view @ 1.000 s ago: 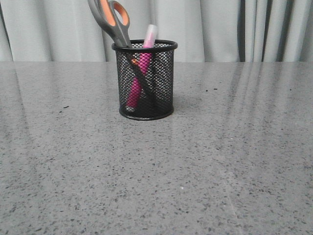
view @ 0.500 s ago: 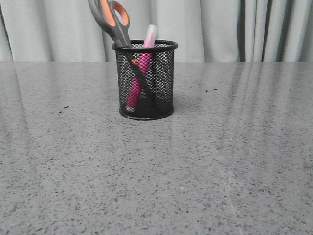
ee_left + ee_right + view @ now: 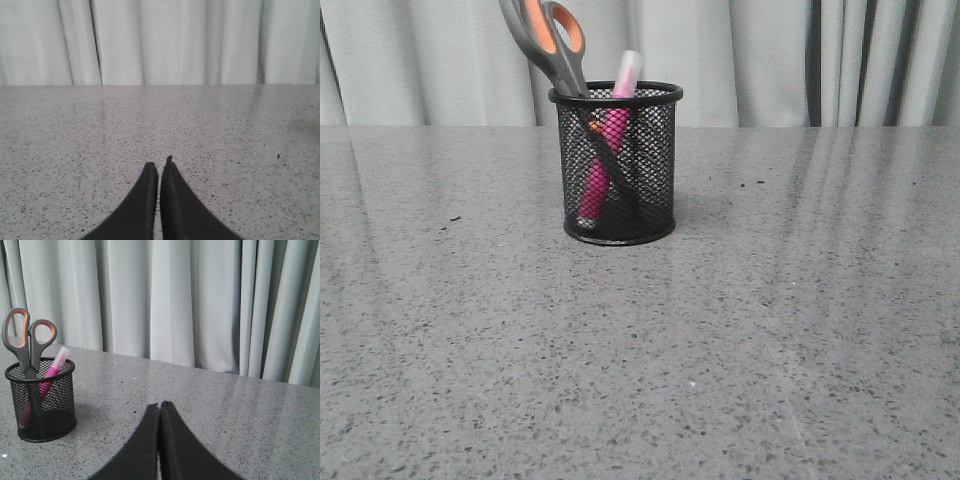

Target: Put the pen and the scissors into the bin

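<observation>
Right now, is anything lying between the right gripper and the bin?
Nothing. The right wrist view shows only bare speckled table between the shut right gripper and the bin, which holds the scissors and pen.

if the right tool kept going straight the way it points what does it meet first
Nothing nearby: the right tool points past the bin, over bare table toward the curtain. Depth is hard to judge.

A speckled grey stone-look table [image 3: 770, 330] with soft glare streaks meets pale pleated curtains [image 3: 750, 60] behind.
</observation>
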`<state>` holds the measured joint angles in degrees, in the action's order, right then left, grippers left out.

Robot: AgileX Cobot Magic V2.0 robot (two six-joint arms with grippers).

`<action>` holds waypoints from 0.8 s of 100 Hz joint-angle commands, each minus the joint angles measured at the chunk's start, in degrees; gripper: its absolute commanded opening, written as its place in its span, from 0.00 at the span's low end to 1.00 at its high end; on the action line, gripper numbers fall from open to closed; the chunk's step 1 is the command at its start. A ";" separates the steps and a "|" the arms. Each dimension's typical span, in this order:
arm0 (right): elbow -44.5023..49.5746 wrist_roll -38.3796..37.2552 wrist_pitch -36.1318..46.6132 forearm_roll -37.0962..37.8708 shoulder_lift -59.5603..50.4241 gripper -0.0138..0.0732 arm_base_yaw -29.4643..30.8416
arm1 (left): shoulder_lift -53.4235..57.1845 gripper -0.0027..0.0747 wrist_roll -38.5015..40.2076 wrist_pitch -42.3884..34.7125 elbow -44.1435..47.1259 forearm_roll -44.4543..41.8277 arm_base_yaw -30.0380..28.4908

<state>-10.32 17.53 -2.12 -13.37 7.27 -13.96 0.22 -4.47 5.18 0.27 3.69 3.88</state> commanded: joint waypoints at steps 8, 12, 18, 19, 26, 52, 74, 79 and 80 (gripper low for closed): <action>-1.44 0.34 4.68 -0.22 0.41 0.08 0.29 | 1.86 0.01 0.64 -3.89 1.36 0.17 -0.15; -1.44 0.34 4.68 -0.22 0.41 0.08 0.29 | 1.86 0.01 0.64 -3.89 1.36 0.17 -0.15; -1.44 0.34 4.68 -0.22 0.41 0.08 0.29 | 1.86 0.01 0.64 -3.89 1.36 0.17 -0.15; -1.44 0.34 4.68 -0.22 0.41 0.08 0.29 | 1.86 0.01 0.64 -3.89 1.36 0.17 -0.15; -1.44 0.34 4.68 -0.22 0.41 0.08 0.29 | 1.86 0.01 0.64 -3.89 1.36 0.17 -0.15; -0.96 0.57 5.23 0.74 0.41 0.08 0.29 | 1.86 0.01 0.64 -3.89 1.36 0.17 -0.15; 4.66 -8.79 10.28 8.46 0.00 0.08 5.37 | 1.86 0.01 0.64 -3.89 1.36 0.17 -0.15; 6.09 -8.79 9.63 8.46 -0.73 0.08 7.24 | 1.86 0.01 0.64 -3.89 1.36 0.17 -0.15; 6.30 -8.79 9.53 8.46 -1.00 0.08 7.43 | 1.86 0.01 0.64 -3.89 1.36 0.17 -0.15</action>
<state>-4.54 10.51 2.88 -6.72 6.66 -9.37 0.22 -4.36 5.18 0.27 3.69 3.88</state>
